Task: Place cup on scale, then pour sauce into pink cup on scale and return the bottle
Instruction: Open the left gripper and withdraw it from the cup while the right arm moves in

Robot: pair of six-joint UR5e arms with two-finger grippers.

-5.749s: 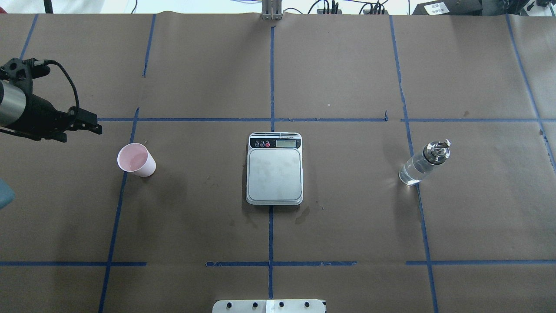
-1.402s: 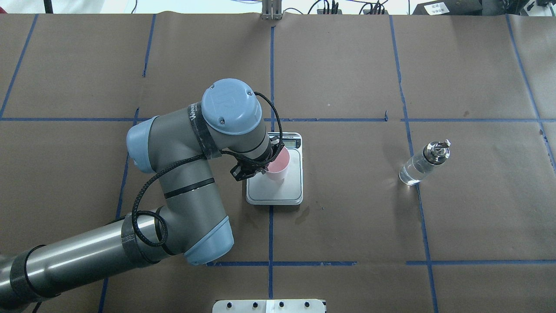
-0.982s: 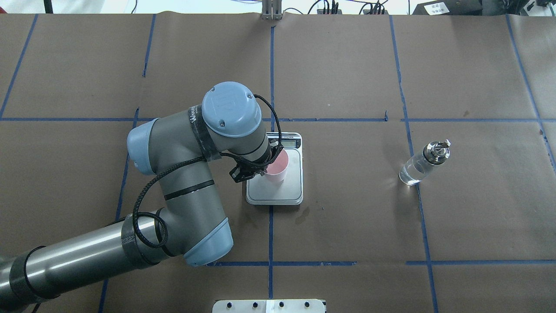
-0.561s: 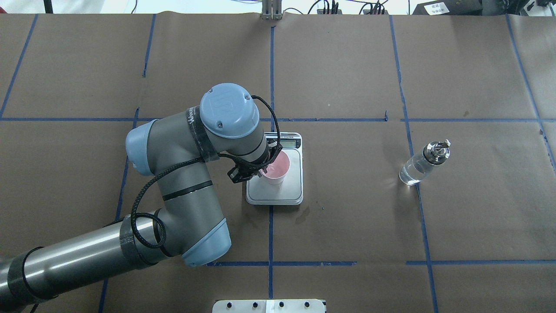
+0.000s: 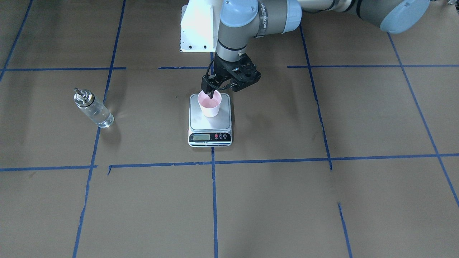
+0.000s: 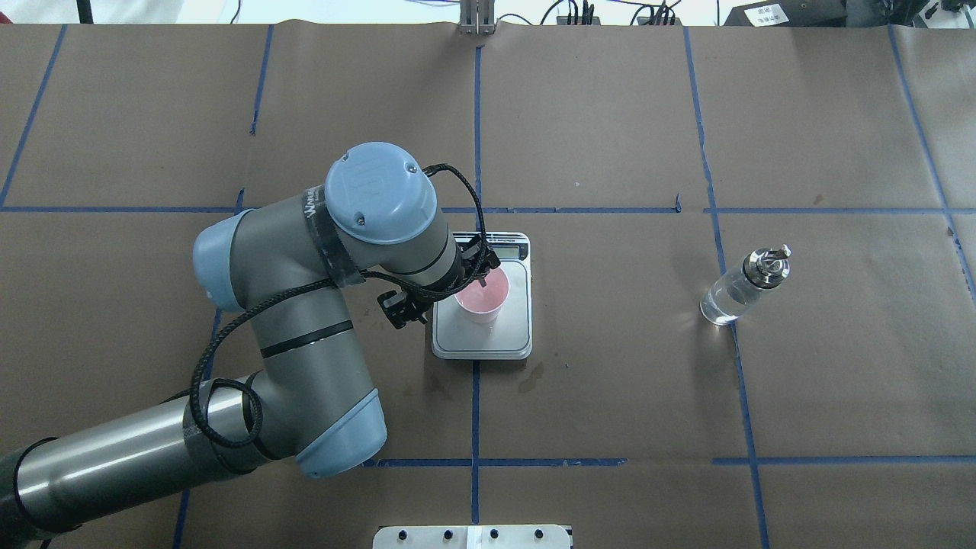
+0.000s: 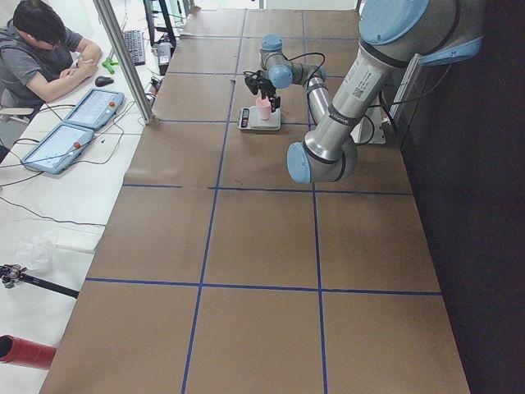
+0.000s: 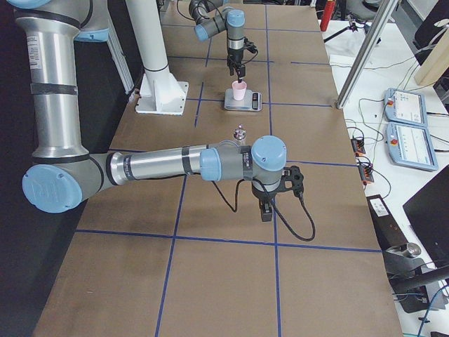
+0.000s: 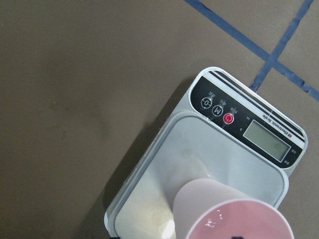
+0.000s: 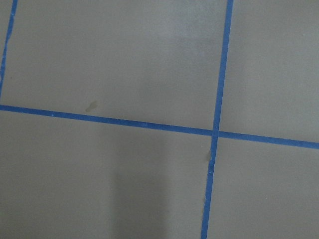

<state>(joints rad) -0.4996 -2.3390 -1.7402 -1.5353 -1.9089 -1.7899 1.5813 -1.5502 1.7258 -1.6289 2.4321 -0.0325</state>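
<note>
The pink cup (image 5: 210,104) stands upright on the steel platform of the scale (image 5: 200,123), toward its robot-side edge. In the overhead view the cup (image 6: 482,293) sits on the scale (image 6: 496,335) with part of its rim hidden. My left gripper (image 5: 211,91) hovers just above the cup's rim, open, one fingertip over its mouth. The left wrist view shows the cup (image 9: 224,214) and the scale (image 9: 184,149). The glass bottle (image 6: 736,293) stands alone to the right, on the left in the front view (image 5: 94,109). My right gripper (image 8: 265,210) hangs low over bare table; I cannot tell its state.
The white robot base plate (image 5: 197,28) is behind the scale. Blue tape lines grid the brown paper. An operator (image 7: 41,49) sits at a side desk with tablets (image 7: 78,123) beyond a metal post (image 7: 131,66).
My left gripper held the cup's rim on the scale; now it has let go and risen slightly. The cup stays on the scale. The bottle has not moved.
</note>
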